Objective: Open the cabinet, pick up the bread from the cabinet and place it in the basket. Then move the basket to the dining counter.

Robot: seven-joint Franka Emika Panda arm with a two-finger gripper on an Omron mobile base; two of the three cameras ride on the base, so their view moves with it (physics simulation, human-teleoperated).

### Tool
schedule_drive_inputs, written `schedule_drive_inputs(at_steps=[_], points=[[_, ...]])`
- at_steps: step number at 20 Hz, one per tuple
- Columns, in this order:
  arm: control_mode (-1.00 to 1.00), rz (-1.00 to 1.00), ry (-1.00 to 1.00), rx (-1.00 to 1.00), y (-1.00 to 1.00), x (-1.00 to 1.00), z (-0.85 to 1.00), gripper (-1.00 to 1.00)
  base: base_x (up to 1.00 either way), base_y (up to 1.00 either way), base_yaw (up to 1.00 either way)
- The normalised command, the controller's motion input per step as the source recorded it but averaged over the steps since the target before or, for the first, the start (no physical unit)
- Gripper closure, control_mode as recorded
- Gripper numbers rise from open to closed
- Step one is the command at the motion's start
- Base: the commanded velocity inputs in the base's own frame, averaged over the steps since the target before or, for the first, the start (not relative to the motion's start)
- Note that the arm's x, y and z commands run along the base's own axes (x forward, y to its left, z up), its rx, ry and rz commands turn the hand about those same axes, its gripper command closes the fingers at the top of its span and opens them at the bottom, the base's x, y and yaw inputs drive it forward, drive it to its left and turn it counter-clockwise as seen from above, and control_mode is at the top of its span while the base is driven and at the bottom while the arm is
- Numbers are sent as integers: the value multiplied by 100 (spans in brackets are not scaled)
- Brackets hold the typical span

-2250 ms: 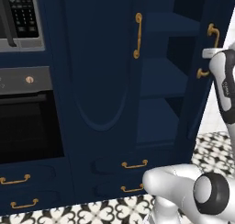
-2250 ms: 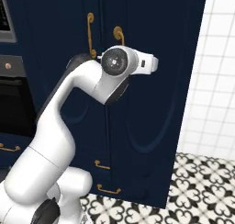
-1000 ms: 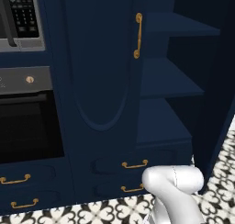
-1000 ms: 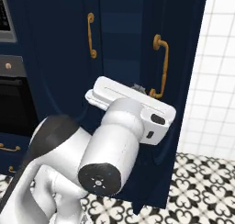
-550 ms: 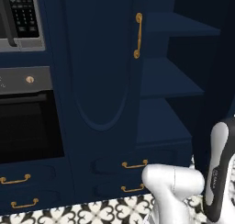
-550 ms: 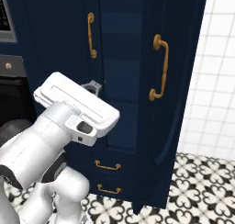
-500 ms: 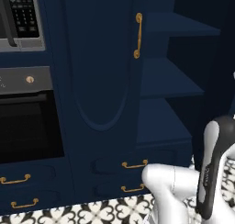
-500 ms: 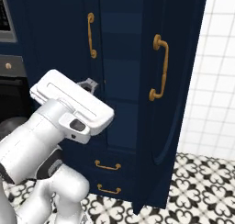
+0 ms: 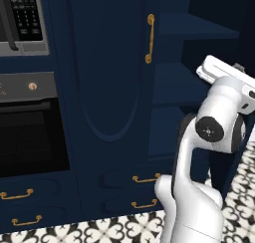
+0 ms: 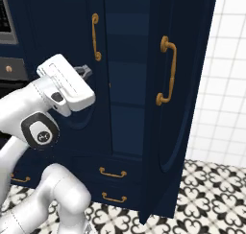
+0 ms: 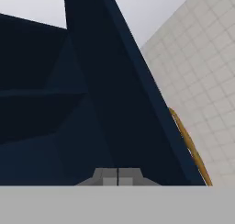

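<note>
The navy cabinet (image 9: pixel 109 87) has its left door closed and its right door (image 10: pixel 178 108) swung wide open, brass handle (image 10: pixel 166 70) facing out. Bare navy shelves (image 9: pixel 199 32) show inside. The bread, the basket and the dining counter are out of view. My gripper (image 10: pixel 85 71) is shut on nothing and hangs at mid height in front of the open cabinet, seen from the left as well, the gripper (image 9: pixel 238 66) just before the shelves. In the hand view the shut fingertips (image 11: pixel 118 175) point along the inner face of the open door (image 11: pixel 119 103).
A black oven (image 9: pixel 30 132) and a microwave (image 9: pixel 22 18) stand left of the cabinet. Drawers with brass pulls (image 9: pixel 145 179) sit below it. A white tiled wall (image 10: pixel 226 84) lies right of the open door, above patterned floor tiles (image 10: pixel 202 194).
The door has been let go and stands wider open. The arm dropped low, then lifted the shut hand back up to the front of the open shelves.
</note>
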Motion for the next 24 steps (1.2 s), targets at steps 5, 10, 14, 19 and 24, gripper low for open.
schedule_drive_inputs(at_steps=[5, 10, 14, 19, 24], points=[[-100, -12, 18, 20, -10, 99, 0, 100, 0, 0, 0], [-100, -15, 28, 1, -14, 65, 0, 100, 0, 0, 0], [-100, 0, 14, 1, -78, 31, 0, 100, 0, 0, 0], [-100, 0, 18, 1, -74, 31, 0, 100, 0, 0, 0], [-100, 0, 35, -4, -13, 67, -13, 100, 0, 0, 0]])
